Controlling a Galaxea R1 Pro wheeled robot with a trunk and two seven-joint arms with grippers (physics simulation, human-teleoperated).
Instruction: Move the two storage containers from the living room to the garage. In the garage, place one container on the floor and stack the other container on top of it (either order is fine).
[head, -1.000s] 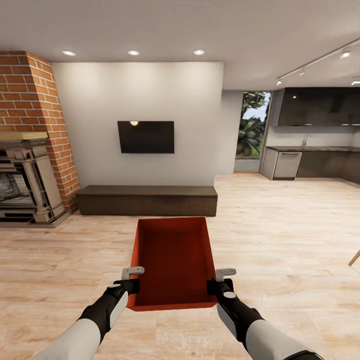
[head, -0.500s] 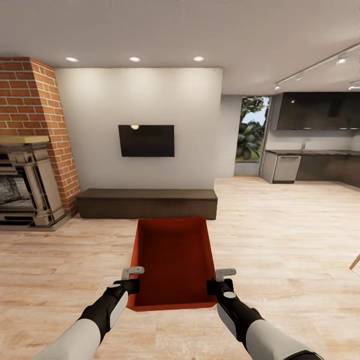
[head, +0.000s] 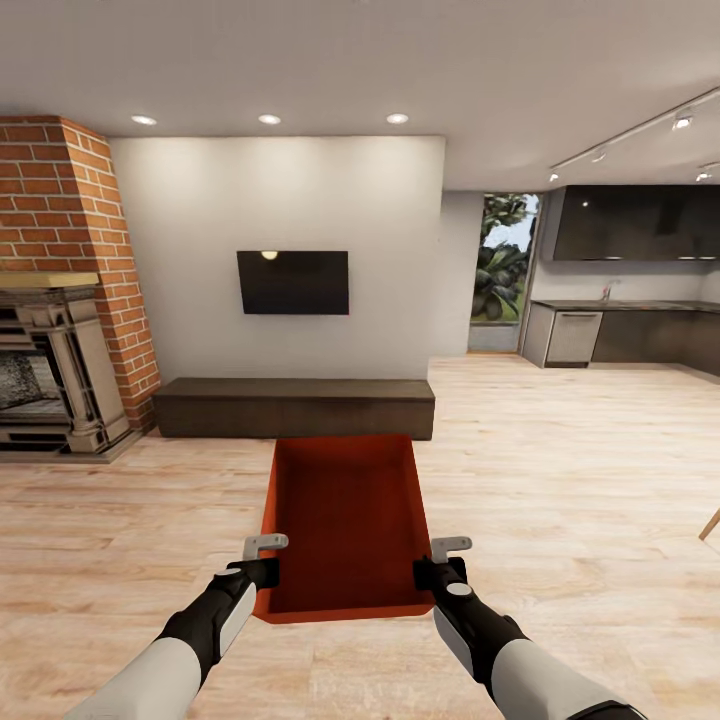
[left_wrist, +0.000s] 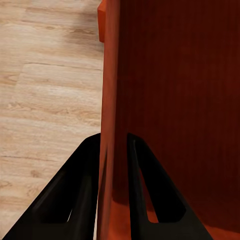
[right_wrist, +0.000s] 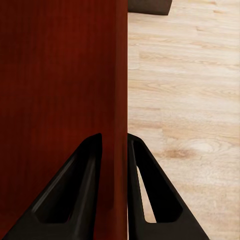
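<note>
Carrying one orange-red, thin-walled rectangular storage container (head: 345, 520) at lower centre, over the light wood plank floor (head: 560, 500).

We are pinching its two long side walls: the left gripper (left_wrist: 114, 150) is clamped on one, the right gripper (right_wrist: 114, 147) on the other, a finger on each face. We are judging it light and stiff, though smooth walls could slip.

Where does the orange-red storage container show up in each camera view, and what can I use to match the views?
Head view: storage container low centre, gripped at both side walls.
Left wrist view: its wall runs between the left gripper fingers.
Right wrist view: its wall runs between the right gripper fingers.
Shared landmark: the light wood plank floor.
</note>
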